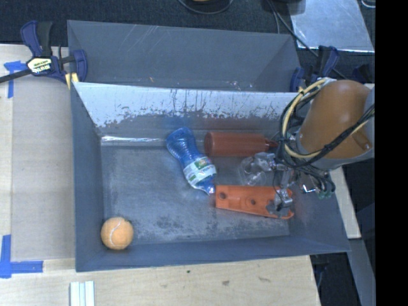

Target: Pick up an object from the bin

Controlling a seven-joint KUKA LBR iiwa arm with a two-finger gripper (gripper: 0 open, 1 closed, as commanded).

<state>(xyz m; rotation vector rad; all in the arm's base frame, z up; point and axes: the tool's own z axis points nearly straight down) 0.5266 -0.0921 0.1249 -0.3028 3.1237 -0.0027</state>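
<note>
Lying beneath the end effector, a flat orange plate

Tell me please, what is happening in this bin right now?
A robot arm reaches into the grey bin from the right. Its gripper is low at the right side of the bin floor, over the right end of a flat orange piece with holes, just below a reddish-brown cylinder. A blue plastic bottle lies next to them toward the middle, and an orange ball sits alone in the near left corner. Whether anything is gripped, I cannot tell.
</note>
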